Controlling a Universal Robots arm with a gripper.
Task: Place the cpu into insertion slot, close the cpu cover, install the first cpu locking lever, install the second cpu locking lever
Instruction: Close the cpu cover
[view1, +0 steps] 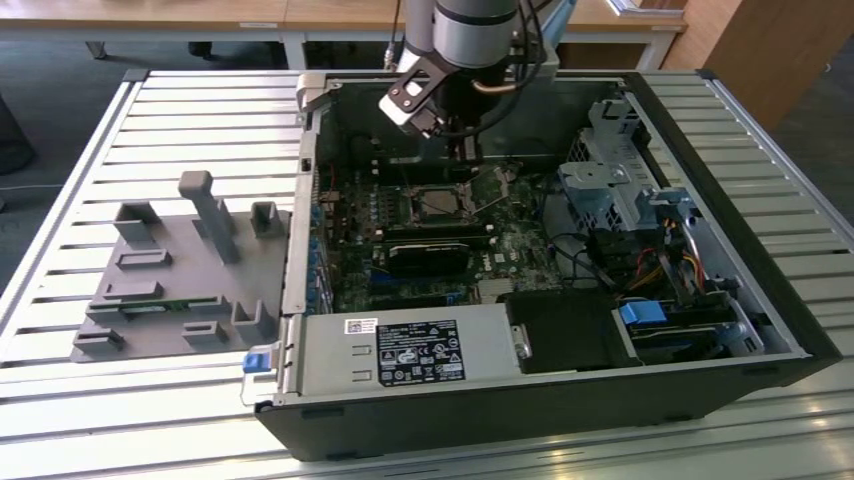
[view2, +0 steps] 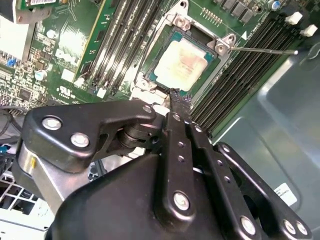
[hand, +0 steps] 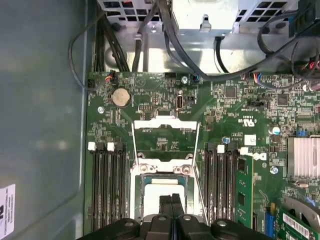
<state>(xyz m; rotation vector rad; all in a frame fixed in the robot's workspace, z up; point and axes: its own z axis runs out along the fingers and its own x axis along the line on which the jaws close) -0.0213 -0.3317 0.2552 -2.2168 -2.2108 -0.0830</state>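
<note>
**While the gripper hangs over the board, the cpu lies in its socket**

You have the arm reaching down from above into the open computer case, with the gripper pointing at the board near the case's far wall in the exterior view. In both wrist views its two black fingers are pressed together with nothing between them. Their tips are over one edge of the insertion slot, and you cannot tell whether they touch it. The cpu sits square inside that slot, pale silvery top up, on the green motherboard between the banks of black memory slots. The cpu cover is swung open, off the chip. A thin metal lever stands free beside the slot.
</note>
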